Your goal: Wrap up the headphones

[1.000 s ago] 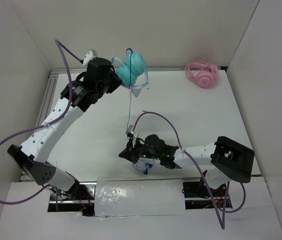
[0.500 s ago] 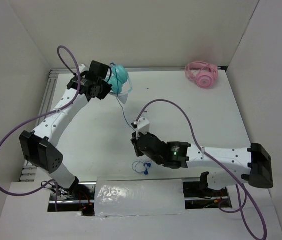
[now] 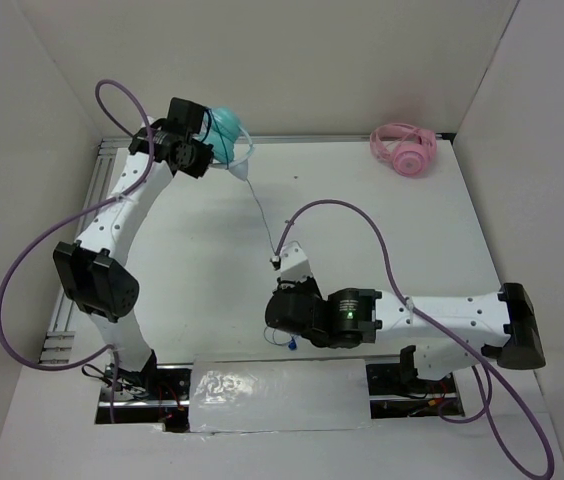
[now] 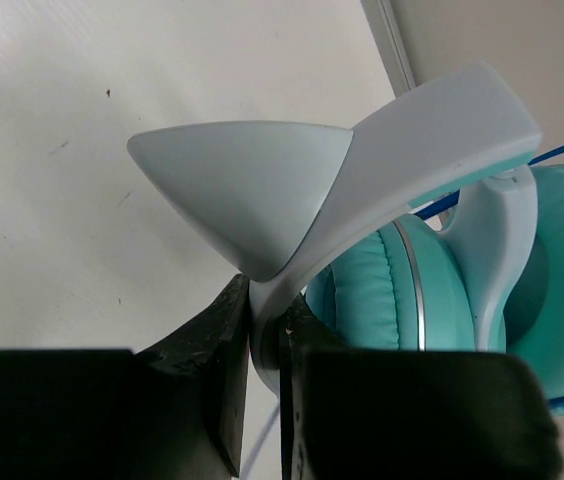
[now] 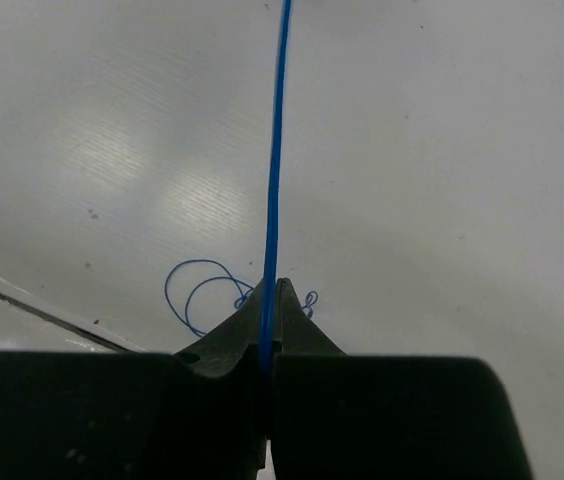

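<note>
The teal headphones [image 3: 226, 130] hang in the air at the back left, near the wall. My left gripper [image 3: 212, 148] is shut on their white-grey band [image 4: 432, 150]; a teal ear cup [image 4: 402, 300] sits just right of the fingers [image 4: 217, 350]. The thin blue cable [image 3: 260, 212] runs taut from the headphones down to my right gripper [image 3: 278, 318] over the table's middle. In the right wrist view that gripper [image 5: 270, 292] is shut on the cable [image 5: 277, 150]. The cable's loose end lies in small loops [image 5: 197, 295] on the table.
Pink headphones [image 3: 404, 150] lie at the back right. A shiny taped strip [image 3: 277, 395] runs along the near edge. White walls [image 3: 42, 120] close in the left, back and right sides.
My left arm has carried the headphones toward the back left wall. My right gripper has turned and risen over the table's middle, still on the cable, which now runs straight.
</note>
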Available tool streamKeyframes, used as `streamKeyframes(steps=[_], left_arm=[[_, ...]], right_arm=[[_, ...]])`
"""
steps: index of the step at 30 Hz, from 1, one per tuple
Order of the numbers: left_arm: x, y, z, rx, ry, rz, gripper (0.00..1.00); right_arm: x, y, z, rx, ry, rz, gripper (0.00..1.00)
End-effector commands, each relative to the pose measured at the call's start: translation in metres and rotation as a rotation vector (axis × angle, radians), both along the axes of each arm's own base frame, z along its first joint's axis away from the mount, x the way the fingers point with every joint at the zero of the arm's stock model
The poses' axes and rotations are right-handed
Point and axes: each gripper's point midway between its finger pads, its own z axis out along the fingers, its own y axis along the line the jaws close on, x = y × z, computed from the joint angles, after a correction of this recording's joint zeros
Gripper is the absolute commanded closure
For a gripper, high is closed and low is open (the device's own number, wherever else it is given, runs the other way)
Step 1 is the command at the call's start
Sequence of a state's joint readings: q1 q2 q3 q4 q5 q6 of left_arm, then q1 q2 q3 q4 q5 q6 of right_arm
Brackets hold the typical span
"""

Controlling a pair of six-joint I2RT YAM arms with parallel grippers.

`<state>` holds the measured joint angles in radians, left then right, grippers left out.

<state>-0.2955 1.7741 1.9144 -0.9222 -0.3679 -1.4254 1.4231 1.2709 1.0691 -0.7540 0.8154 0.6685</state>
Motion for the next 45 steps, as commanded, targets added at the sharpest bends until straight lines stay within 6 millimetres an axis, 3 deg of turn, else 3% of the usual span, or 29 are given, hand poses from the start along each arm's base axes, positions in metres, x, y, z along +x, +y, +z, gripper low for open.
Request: streamKeyframes(steps=[1, 7, 9, 12, 21, 26, 27, 28, 29, 33, 35, 36, 37, 41, 42, 45], left_arm=[[0.015, -0.009, 0.014, -0.111, -0.057, 0.001, 1.00], [0.017, -0.025, 0.015, -0.184, -0.053, -0.056, 1.00], [0.015, -0.029, 0.017, -0.184, -0.059, -0.073, 1.00], [0.013, -0.029, 0.013, -0.116, -0.084, -0.081, 1.00], [-0.012, -0.039, -0.044, 0.091, -0.027, -0.189, 1.00], [-0.039, -0.053, -0.070, 0.213, 0.023, -0.287, 1.00], [-0.042, -0.056, -0.071, 0.230, 0.011, -0.322, 1.00], [-0.039, -0.063, -0.056, 0.224, -0.068, -0.352, 1.00], [-0.050, -0.069, -0.075, 0.261, -0.045, -0.431, 1.00], [-0.068, -0.089, -0.069, 0.267, -0.174, -0.607, 1.00], [-0.082, -0.096, -0.061, 0.306, -0.256, -0.690, 1.00], [-0.089, -0.098, -0.047, 0.310, -0.307, -0.719, 1.00], [-0.095, -0.098, -0.053, 0.337, -0.313, -0.756, 1.00], [-0.126, -0.108, -0.048, 0.354, -0.386, -0.895, 1.00], [-0.132, -0.105, -0.057, 0.382, -0.381, -0.922, 1.00], [-0.160, -0.114, -0.047, 0.364, -0.484, -1.046, 1.00]], right_arm=[[-0.001, 0.023, 0.032, 0.064, -0.059, 0.106, 1.00], [-0.013, 0.072, 0.025, 0.050, -0.053, 0.339, 1.00], [-0.012, 0.080, 0.024, 0.040, -0.060, 0.356, 1.00], [-0.003, 0.078, 0.048, 0.051, -0.132, 0.345, 1.00], [0.014, 0.041, 0.167, 0.173, -0.377, 0.314, 1.00], [0.032, 0.014, 0.202, 0.170, -0.465, 0.273, 1.00], [0.040, 0.003, 0.209, 0.160, -0.490, 0.251, 1.00], [0.044, -0.004, 0.214, 0.162, -0.502, 0.238, 1.00], [0.047, -0.011, 0.221, 0.175, -0.517, 0.224, 1.00], [0.066, -0.032, 0.230, 0.139, -0.575, 0.187, 1.00], [0.077, -0.047, 0.236, 0.142, -0.613, 0.142, 1.00], [0.081, -0.049, 0.233, 0.134, -0.618, 0.145, 1.00], [0.087, -0.053, 0.234, 0.147, -0.621, 0.154, 1.00], [0.100, -0.066, 0.233, 0.166, -0.658, 0.162, 1.00], [0.103, -0.068, 0.233, 0.176, -0.659, 0.152, 1.00], [0.118, -0.079, 0.223, 0.180, -0.648, 0.119, 1.00]])
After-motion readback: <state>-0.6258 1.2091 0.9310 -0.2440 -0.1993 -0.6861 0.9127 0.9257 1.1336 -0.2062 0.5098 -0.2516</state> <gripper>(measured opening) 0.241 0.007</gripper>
